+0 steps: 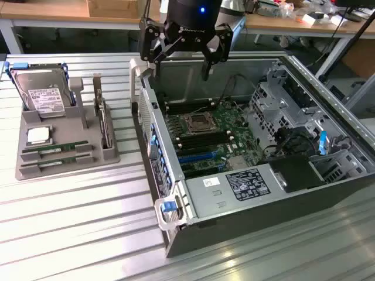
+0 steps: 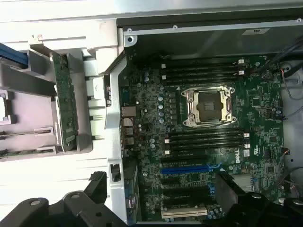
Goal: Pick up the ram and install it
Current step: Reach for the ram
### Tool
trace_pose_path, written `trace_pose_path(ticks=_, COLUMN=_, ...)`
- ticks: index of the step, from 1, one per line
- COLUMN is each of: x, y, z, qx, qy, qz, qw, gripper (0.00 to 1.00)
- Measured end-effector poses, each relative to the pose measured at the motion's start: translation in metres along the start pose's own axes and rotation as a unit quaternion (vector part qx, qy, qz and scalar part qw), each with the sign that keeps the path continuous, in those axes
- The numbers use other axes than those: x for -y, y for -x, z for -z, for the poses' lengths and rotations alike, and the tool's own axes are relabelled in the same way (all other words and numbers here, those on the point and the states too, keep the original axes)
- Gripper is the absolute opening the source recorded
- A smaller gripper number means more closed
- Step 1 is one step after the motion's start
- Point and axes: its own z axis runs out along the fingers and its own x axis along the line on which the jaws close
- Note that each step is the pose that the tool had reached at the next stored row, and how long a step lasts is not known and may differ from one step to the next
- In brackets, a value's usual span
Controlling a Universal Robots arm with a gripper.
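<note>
Ribbed metal desk (image 1: 76, 234) fills the foreground, and on it, at the exterior view's left, sits a grey holder tray (image 1: 111, 155). Its hard drive (image 1: 41, 93) wears a white printed label too small to read. Below that lie a square silver CPU chip (image 1: 37, 136) and the ram (image 1: 56, 150), a thin green strip with a white label, standing on its long edge in a slot with its twin (image 1: 58, 160) just beside it. A bracketed card (image 1: 103, 120) stands on edge at the tray's right side. Further right, the open computer case (image 1: 246, 225) shows its motherboard (image 1: 237, 140), marked DELL in the wrist view, and a black power-supply label (image 1: 248, 184), unreadable. The tool (image 1: 180, 61) hangs over the case's rear wall, jaws spread wide and holding nothing, well apart from the ram off to the exterior view's left.
</note>
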Motion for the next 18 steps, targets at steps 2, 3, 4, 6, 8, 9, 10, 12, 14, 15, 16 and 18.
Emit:
trace_pose_path(ticks=2, x=0.0003, y=-0.004, z=0.0001, qx=0.0000, qy=0.0000, qz=0.000, qw=1.0000, gripper=0.99)
trace_pose_path(ticks=3, x=0.0003, y=-0.004, z=0.0001, qx=0.0000, qy=0.0000, qz=0.000, qw=1.0000, gripper=0.99)
trace_pose_path(ticks=4, x=0.0004, y=-0.005, z=0.0001, qx=0.0000, qy=0.0000, qz=0.000, qw=1.0000, gripper=0.99)
trace_pose_path(ticks=6, x=0.0004, y=-0.006, z=0.0001, qx=0.0000, qy=0.0000, qz=0.000, qw=1.0000, gripper=0.99)
trace_pose_path(ticks=8, x=0.0005, y=-0.006, z=0.0002, qx=0.0000, qy=0.0000, qz=0.000, qw=1.0000, gripper=0.99)
trace_pose_path(ticks=9, x=0.0005, y=-0.007, z=0.0002, qx=0.0000, qy=0.0000, qz=0.000, qw=1.0000, gripper=0.99)
trace_pose_path(ticks=10, x=0.0005, y=-0.007, z=0.0002, qx=0.0000, qy=0.0000, qz=0.000, qw=1.0000, gripper=0.99)
trace_pose_path(ticks=12, x=0.0006, y=-0.009, z=0.0002, qx=0.0000, qy=0.0000, qz=0.000, qw=1.0000, gripper=0.99)
trace_pose_path(ticks=14, x=0.0008, y=-0.010, z=0.0002, qx=0.0000, qy=0.0000, qz=0.000, qw=1.0000, gripper=0.99)
trace_pose_path(ticks=15, x=0.0008, y=-0.011, z=0.0003, qx=0.0000, qy=0.0000, qz=0.000, qw=1.0000, gripper=0.99)
trace_pose_path(ticks=16, x=0.0008, y=-0.011, z=0.0003, qx=0.0000, qy=0.0000, qz=0.000, qw=1.0000, gripper=0.99)
trace_pose_path(ticks=18, x=0.0010, y=-0.013, z=0.0003, qx=0.0000, qy=0.0000, qz=0.000, qw=1.0000, gripper=0.99)
